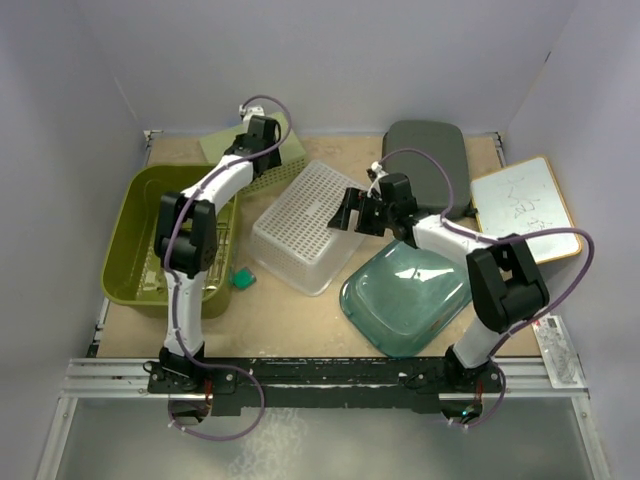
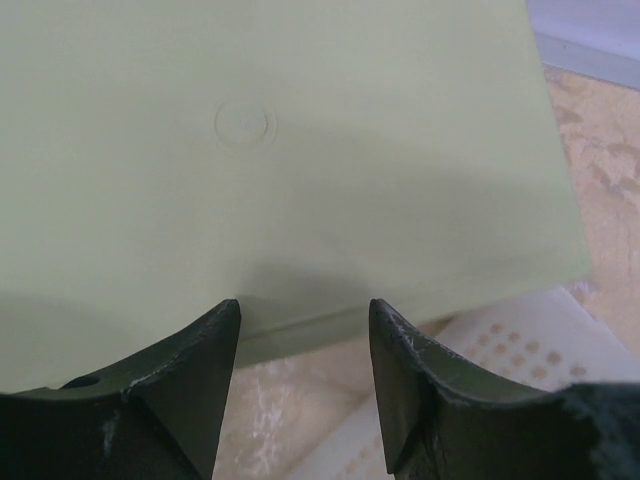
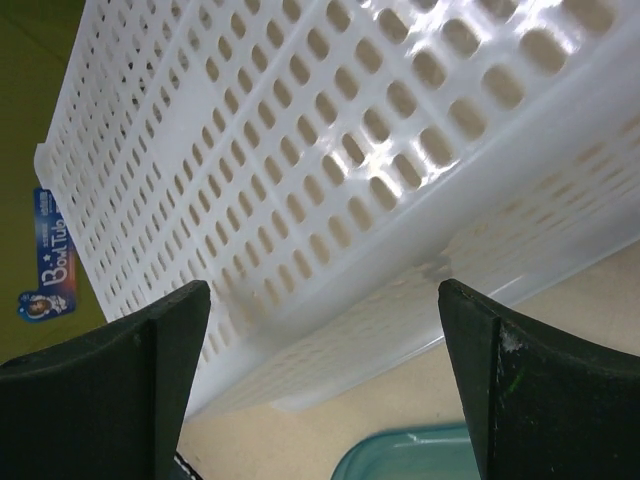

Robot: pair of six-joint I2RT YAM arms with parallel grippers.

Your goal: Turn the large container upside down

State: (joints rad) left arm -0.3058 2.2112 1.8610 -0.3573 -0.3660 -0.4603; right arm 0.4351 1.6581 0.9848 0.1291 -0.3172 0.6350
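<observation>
A large olive green bin [image 1: 128,235] stands upright at the left, its side also showing in the right wrist view [image 3: 25,120]. A white perforated basket [image 1: 300,225] lies upside down in the middle, tilted. My right gripper [image 1: 350,210] is open and empty at the basket's right edge; in its wrist view the gripper [image 3: 325,290] has the basket's wall [image 3: 330,150] just ahead of its spread fingers. My left gripper [image 1: 262,135] is open and empty over a pale green upturned container [image 1: 262,160] at the back. In its wrist view the gripper [image 2: 305,305] faces that container's flat base [image 2: 280,150].
A teal container [image 1: 405,292] lies upside down at the front right, its corner below my right fingers [image 3: 410,460]. A dark grey container [image 1: 430,160] lies upturned at the back right. A whiteboard [image 1: 525,210] lies at the right. A small teal object [image 1: 243,279] sits beside the olive bin.
</observation>
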